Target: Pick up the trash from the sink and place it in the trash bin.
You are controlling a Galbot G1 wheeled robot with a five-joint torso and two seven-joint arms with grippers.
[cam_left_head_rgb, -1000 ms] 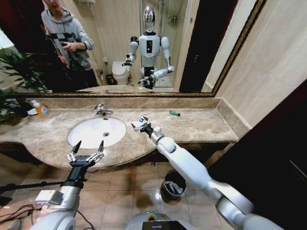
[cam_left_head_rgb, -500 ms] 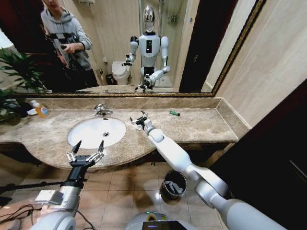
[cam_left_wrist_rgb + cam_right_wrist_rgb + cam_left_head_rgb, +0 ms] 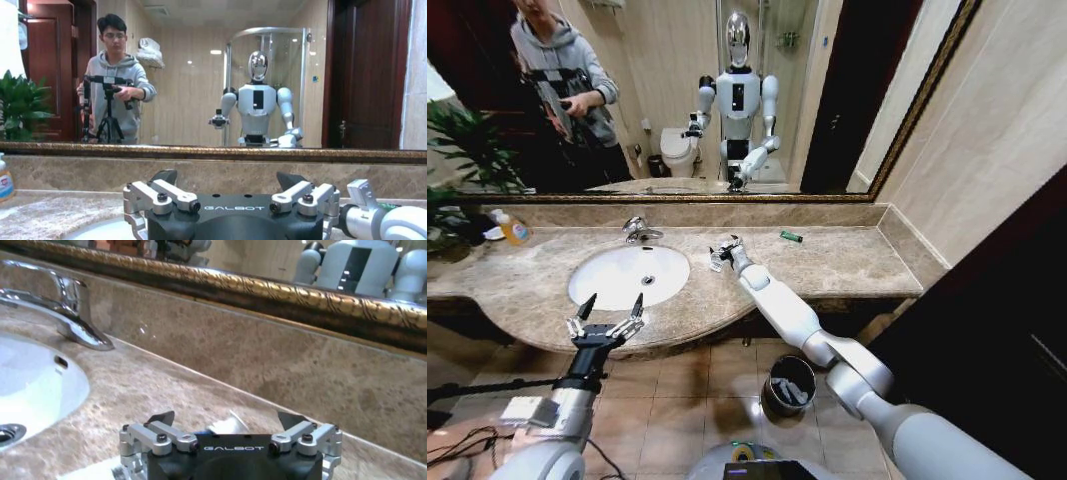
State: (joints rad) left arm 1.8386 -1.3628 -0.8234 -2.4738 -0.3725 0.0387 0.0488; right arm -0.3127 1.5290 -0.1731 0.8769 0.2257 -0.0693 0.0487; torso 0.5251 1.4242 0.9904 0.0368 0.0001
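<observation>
The white oval sink [image 3: 617, 282] is set in the marble countertop [image 3: 847, 265], and its chrome tap [image 3: 77, 327] is close by in the right wrist view. My right gripper [image 3: 719, 253] hovers low over the counter just right of the basin, fingers spread open. A small white piece of trash with a blue mark [image 3: 223, 426] shows between them; I cannot tell whether it rests on the counter. A dark-green stick [image 3: 791, 237] lies farther right near the wall. The trash bin [image 3: 788, 385] stands on the floor below the counter with some pieces inside. My left gripper [image 3: 607, 318] waits open at the counter's front edge.
An orange-yellow bottle [image 3: 515, 229] stands at the counter's far left beside a plant [image 3: 462, 150]. A gold-framed mirror [image 3: 677, 100] backs the counter. A dark wooden panel [image 3: 987, 330] closes in the right side.
My right arm has stretched forward, carrying its gripper a little up the counter towards the mirror. The left arm has not moved.
</observation>
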